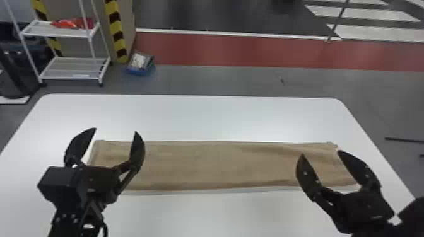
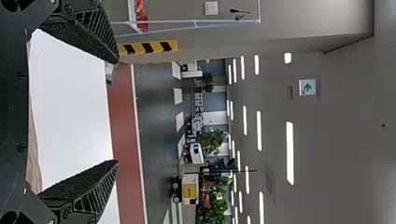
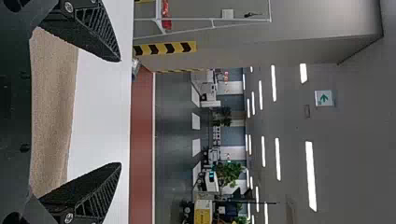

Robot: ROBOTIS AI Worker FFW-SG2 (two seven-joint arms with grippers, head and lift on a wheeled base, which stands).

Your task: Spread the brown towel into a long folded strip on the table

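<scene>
My left gripper (image 1: 116, 130) stands open over the left end of the brown towel (image 1: 220, 164), and my right gripper (image 1: 320, 153) is open over its right end. The towel lies as a long strip across the white table, with mild creases toward its right part. In the left wrist view the left gripper (image 2: 117, 112) has its fingers wide apart, with an edge of the towel (image 2: 33, 158) beyond. The right wrist view shows the right gripper (image 3: 120, 112) spread, with the towel (image 3: 53, 112) lying past it and nothing held.
The white table (image 1: 195, 116) has rounded far corners. Behind it on the floor are a white wire shelf (image 1: 74, 67) with red items, and a blue bin (image 1: 138, 64) near a striped post (image 1: 115, 31).
</scene>
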